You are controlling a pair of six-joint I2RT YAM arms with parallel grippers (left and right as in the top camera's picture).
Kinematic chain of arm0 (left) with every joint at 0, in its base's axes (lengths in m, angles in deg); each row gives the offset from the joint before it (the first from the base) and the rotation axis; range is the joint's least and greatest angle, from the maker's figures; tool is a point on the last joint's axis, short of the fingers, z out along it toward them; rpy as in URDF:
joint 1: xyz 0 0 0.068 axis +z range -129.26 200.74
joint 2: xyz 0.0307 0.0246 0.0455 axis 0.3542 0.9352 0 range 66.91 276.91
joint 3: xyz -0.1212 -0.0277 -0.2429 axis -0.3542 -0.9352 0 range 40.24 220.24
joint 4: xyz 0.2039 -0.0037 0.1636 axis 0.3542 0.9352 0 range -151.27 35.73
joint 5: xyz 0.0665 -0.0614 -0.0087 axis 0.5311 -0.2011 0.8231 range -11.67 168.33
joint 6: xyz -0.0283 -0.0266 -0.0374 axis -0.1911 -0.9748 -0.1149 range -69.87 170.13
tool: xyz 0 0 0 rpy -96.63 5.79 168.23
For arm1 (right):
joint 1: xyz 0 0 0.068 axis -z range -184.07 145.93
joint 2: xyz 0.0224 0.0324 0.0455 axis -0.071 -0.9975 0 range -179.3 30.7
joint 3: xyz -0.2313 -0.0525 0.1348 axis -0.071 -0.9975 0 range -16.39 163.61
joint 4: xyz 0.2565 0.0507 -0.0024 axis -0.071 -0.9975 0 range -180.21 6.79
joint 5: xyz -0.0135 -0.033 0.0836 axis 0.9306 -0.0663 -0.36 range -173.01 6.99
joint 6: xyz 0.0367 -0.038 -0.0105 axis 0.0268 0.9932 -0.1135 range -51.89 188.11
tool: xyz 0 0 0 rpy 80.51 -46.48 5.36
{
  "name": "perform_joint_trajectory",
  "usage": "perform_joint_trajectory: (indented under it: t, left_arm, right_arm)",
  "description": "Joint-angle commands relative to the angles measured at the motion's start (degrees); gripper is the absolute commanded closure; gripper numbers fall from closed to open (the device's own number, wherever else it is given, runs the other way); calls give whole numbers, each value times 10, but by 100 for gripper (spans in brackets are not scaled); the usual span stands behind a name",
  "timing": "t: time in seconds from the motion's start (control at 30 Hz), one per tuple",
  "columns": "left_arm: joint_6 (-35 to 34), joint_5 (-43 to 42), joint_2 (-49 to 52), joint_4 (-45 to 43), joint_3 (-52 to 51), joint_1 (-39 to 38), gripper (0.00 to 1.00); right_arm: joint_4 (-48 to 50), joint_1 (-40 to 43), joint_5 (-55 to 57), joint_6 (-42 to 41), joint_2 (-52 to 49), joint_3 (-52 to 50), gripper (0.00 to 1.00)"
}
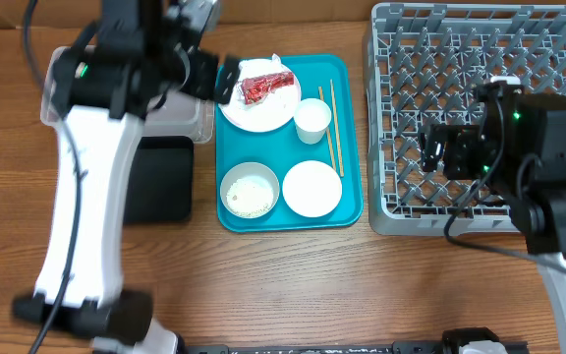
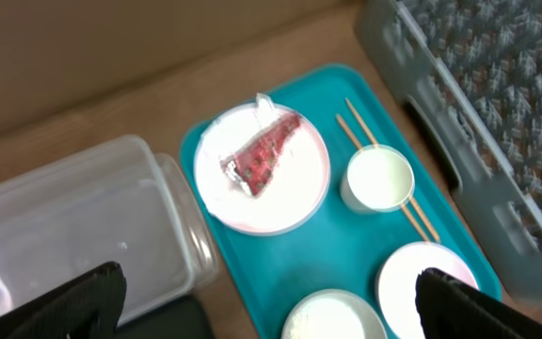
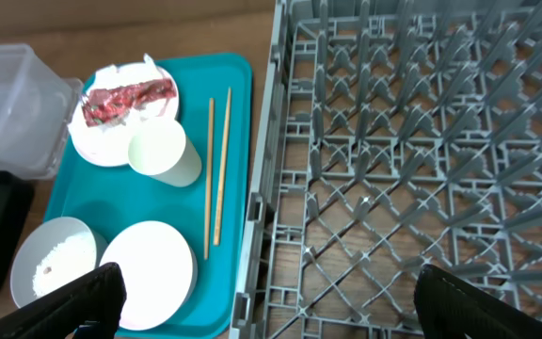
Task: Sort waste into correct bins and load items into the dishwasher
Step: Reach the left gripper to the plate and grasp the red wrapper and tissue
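step: waste sorting. left hand (image 2: 271, 298), wide open, empty, hovers near red shiny food wrapper (image 2: 263, 153) on white round plate (image 2: 285, 205); next: descend, grip. right hand (image 3: 271, 299) wide open, empty.

Robot lab bench, wooden table (image 1: 293, 285), cardboard backdrop (image 2: 111, 56)

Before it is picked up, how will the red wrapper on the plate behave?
The red wrapper looks thin and crumpled, so probably floppy and light. Its shiny surface may slip. Loose on the plate, a push likely slides it.
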Motion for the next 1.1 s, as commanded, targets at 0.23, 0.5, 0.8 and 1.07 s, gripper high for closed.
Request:
perform_joint_trajectory:
  t: [0.23, 0.5, 0.8, 1.07]
  left_arm:
    - [38, 11, 181, 5, 169, -7, 0]
    - [177, 13, 283, -30, 169, -32, 0]
    - [226, 57, 384, -91, 169, -59, 0]
    - [207, 56, 424, -143, 168, -60, 0]
  right_arm:
    - [-44, -3, -59, 2, -51, 13, 0]
    - [-52, -3, -59, 2, -55, 13, 0]
    - [-81, -3, -59, 2, -55, 13, 0]
    - [-94, -3, -59, 2, -55, 13, 0]
